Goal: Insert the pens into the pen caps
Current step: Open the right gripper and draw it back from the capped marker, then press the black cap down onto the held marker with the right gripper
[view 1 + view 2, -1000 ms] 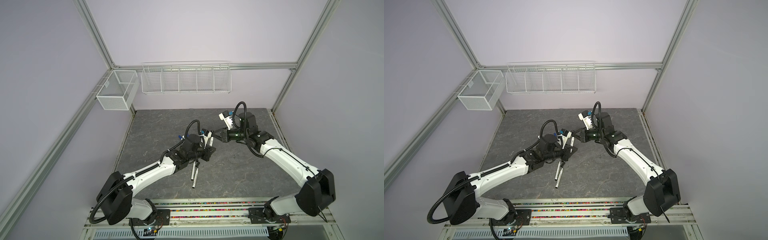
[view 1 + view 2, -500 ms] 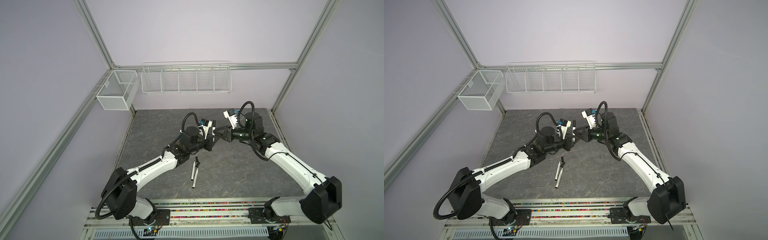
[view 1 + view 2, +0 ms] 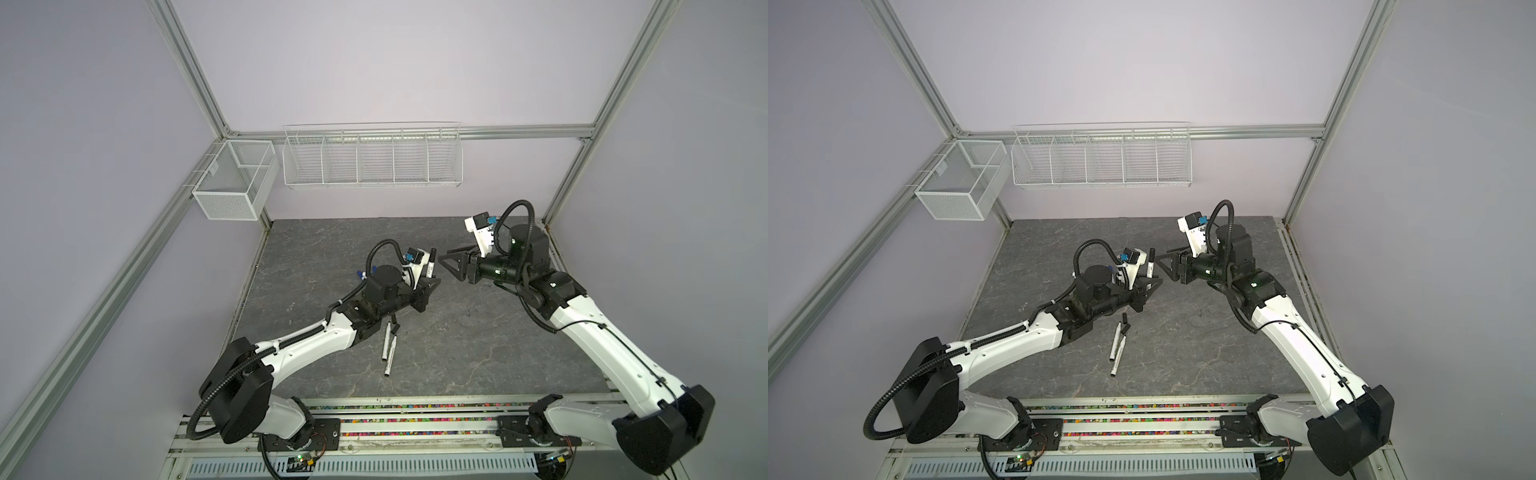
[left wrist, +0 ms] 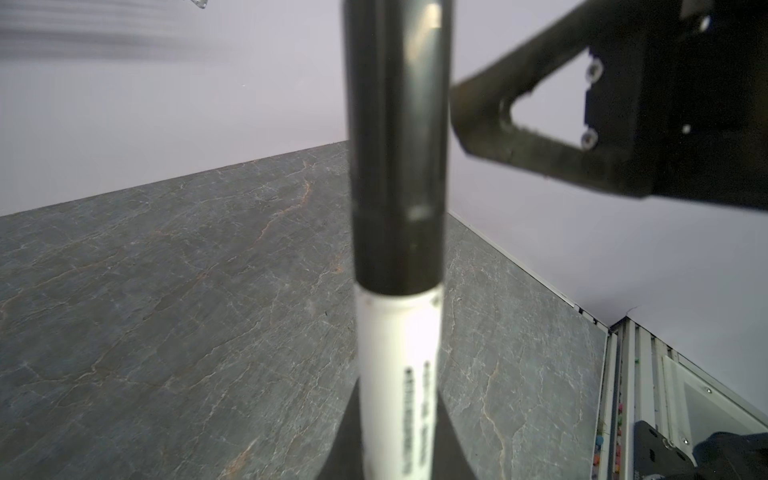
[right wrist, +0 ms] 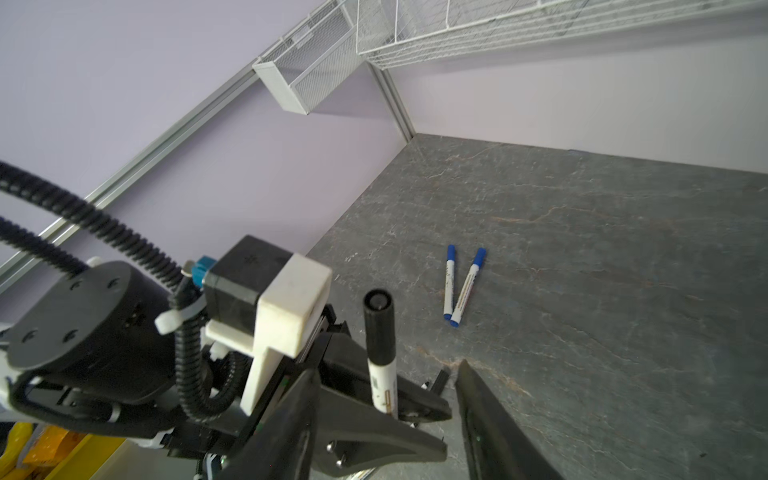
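Observation:
My left gripper [image 3: 430,286] is shut on a white pen [image 3: 430,271] that stands upright with a black pen cap [image 3: 432,254] on its top end. The left wrist view shows that cap [image 4: 397,145] over the printed barrel [image 4: 397,374]. My right gripper [image 3: 444,254] hangs open just right of the cap, apart from it and holding nothing. Its fingers [image 5: 490,424] flank the capped pen [image 5: 380,353] without touching. Two uncapped pens [image 3: 1116,349] lie side by side below my left wrist. Small black caps [image 3: 1125,324] lie at their far ends. Two blue-capped pens [image 5: 457,286] lie further back.
A mesh bin [image 3: 232,183] hangs on the left wall and a wire shelf basket [image 3: 372,160] on the back wall above the grey stone-patterned table [image 3: 478,353]. The left arm's body [image 3: 316,345] crosses the table's front left. A rail [image 3: 415,419] runs along the front edge.
My right gripper has opened, let go of the black cap and drawn back to the right. The cap stays on the pen, which my left gripper has lifted toward the back.

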Motion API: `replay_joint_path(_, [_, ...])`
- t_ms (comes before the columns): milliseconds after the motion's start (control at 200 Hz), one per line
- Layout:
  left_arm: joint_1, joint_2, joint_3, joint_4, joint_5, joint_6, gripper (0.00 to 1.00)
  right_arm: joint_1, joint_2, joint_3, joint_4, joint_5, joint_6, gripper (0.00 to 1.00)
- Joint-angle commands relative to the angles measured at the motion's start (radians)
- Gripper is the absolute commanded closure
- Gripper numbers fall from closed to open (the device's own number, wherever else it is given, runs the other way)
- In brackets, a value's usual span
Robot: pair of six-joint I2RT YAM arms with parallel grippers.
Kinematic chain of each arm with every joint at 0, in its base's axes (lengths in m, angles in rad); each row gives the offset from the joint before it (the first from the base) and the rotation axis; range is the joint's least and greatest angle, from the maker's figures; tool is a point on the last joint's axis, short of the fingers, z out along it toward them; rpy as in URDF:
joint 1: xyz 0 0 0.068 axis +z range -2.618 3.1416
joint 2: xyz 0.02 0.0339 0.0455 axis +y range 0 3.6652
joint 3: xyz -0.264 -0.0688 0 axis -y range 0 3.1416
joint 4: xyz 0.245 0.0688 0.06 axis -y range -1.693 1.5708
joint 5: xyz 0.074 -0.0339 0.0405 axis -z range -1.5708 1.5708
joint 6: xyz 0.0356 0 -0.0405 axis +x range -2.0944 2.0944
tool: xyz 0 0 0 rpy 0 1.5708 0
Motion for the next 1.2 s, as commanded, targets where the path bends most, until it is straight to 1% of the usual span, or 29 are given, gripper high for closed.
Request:
replay_joint_path(0, [-0.014, -0.036, -0.023, 0.053, 0.023, 0.007, 1.0, -0.004, 0.023, 0.054, 0.011, 0.038, -0.011, 0.44])
replay_joint_path(185, [-0.027, -0.037, -0.036, 0.066, 0.023, -0.014, 1.0, 0.006, 0.112, 0.109, 0.011, -0.034, 0.014, 0.51])
replay_joint_path(375, [-0.03, -0.037, -0.034, 0.068, 0.023, -0.011, 1.0, 0.027, 0.15, 0.126, 0.033, -0.06, 0.035, 0.6])
replay_joint_path(495, [-0.029, -0.027, -0.024, 0.063, 0.025, -0.007, 1.0, 0.034, 0.154, 0.122, 0.028, -0.067, 0.036, 0.67])
replay_joint_path(560, [-0.03, -0.022, -0.018, 0.061, 0.029, -0.008, 1.0, 0.037, 0.154, 0.116, 0.024, -0.074, 0.038, 0.69])
replay_joint_path(855, [-0.029, -0.007, -0.002, 0.048, 0.035, -0.009, 1.0, 0.051, 0.149, 0.097, 0.037, -0.092, 0.052, 0.7])
replay_joint_path(915, [-0.03, -0.008, 0.001, 0.043, 0.035, -0.009, 1.0, 0.054, 0.15, 0.097, 0.034, -0.093, 0.054, 0.72])
replay_joint_path(1075, [-0.03, -0.012, 0.008, 0.036, 0.03, -0.009, 1.0, 0.055, 0.149, 0.089, 0.018, -0.094, 0.042, 0.81])
replay_joint_path(1195, [-0.03, -0.026, 0.015, 0.044, 0.014, -0.01, 1.0, 0.056, 0.146, 0.076, -0.002, -0.107, 0.036, 0.86])
